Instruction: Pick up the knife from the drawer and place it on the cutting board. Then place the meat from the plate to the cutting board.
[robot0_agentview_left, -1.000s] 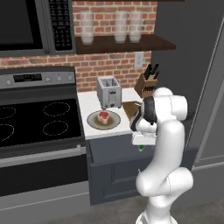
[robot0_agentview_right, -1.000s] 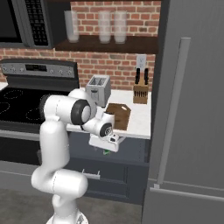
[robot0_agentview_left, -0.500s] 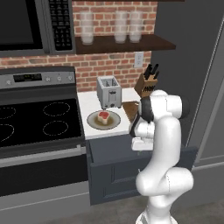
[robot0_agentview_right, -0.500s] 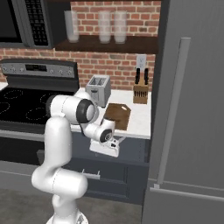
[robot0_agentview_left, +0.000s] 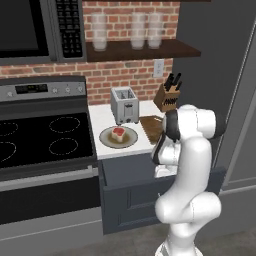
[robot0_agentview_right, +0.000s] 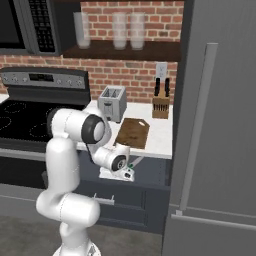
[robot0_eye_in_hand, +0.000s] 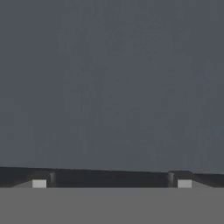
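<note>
The drawer stands pulled out under the counter. My gripper hangs low over its inside, seen from the other side as gripper. The knife, with its green handle and grey blade, lies in the drawer just right of the hand, outside the fingers. In the hand view the gripper is open; its fingertips stand wide apart over a flat dark grey surface with nothing between them. The cutting board is bare. The meat sits on the plate left of the cutting board.
A toaster and a slanted knife block stand at the back of the counter. The stove is to the left. A tall fridge closes off the right side. Glasses stand on the shelf above.
The hand has sunk lower into the open drawer and shifted slightly. The knife, plate, meat and board have stayed put.
</note>
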